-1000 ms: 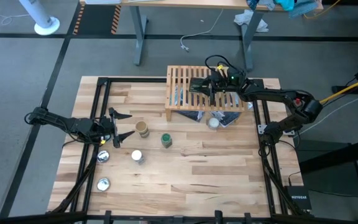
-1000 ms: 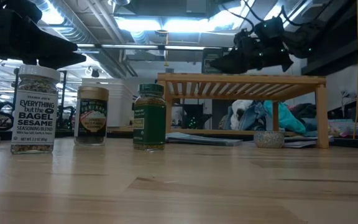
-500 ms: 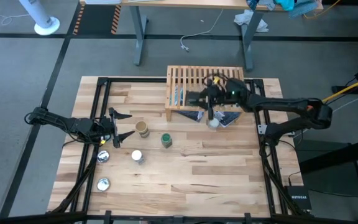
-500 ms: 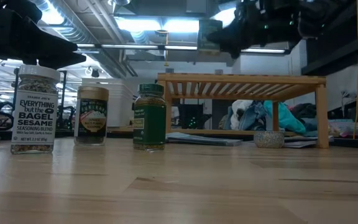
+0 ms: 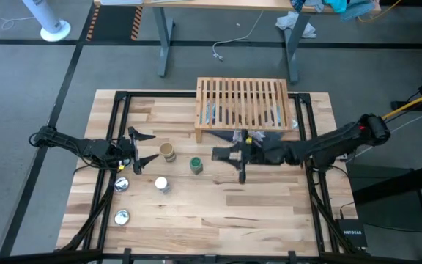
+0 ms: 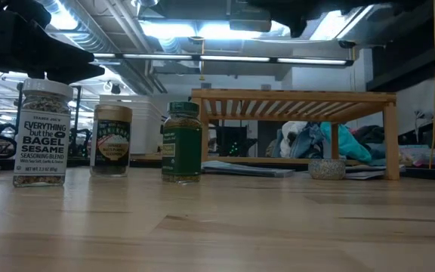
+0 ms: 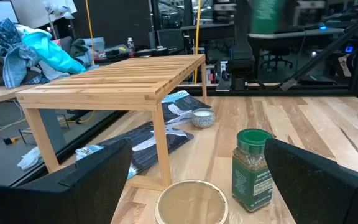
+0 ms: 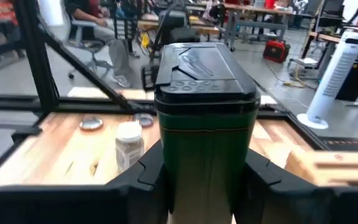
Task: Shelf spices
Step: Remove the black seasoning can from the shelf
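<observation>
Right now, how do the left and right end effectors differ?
The left end effector is open and empty; the right end effector is shut on a dark tin. The left one sits at the left side of the table, just short of the tan jar; the right one is over the table's middle, in front of the shelf. Both are dark and two-fingered.

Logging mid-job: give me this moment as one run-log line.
right hand: shut on dark tin, over table beside shelf | left hand: open, waiting at table's left | green-lidded jar: on table
</observation>
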